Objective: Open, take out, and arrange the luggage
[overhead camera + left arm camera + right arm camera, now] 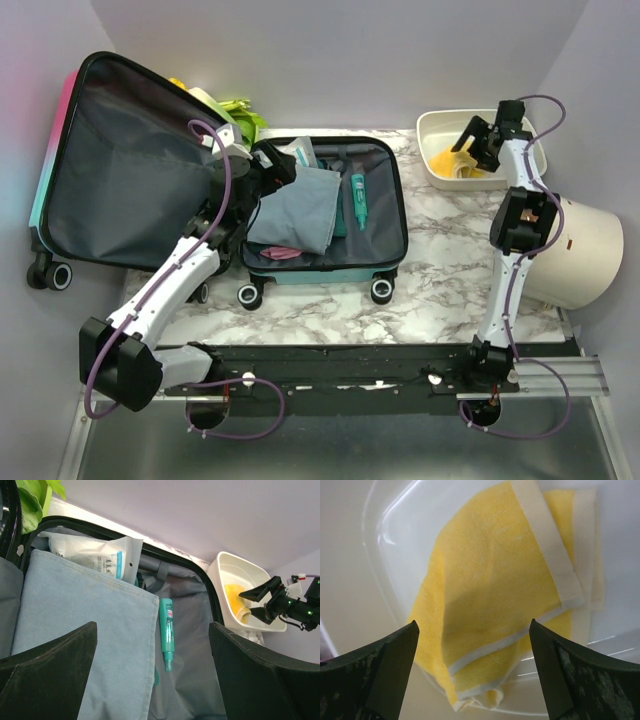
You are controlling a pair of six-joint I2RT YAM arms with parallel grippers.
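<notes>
Top external: saw luggage [375,230] open, ten o'clock on bench [440,285]. Noted left hand [152,626] spread over blue cloth [85,615] inside, right hand [472,626] spread over yellow towel [490,580]. Judged a square pinch on cloth's edge best.

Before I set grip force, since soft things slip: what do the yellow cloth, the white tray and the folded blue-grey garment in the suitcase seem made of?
Yellow cream-bordered cloth: likely terry towelling, matte, fuzzy nap. White rectangular tray: probably glossy plastic, highlights on its wall. Folded blue-grey garment: woven cotton-like fabric, matte, stitched hem; perhaps light denim.
</notes>
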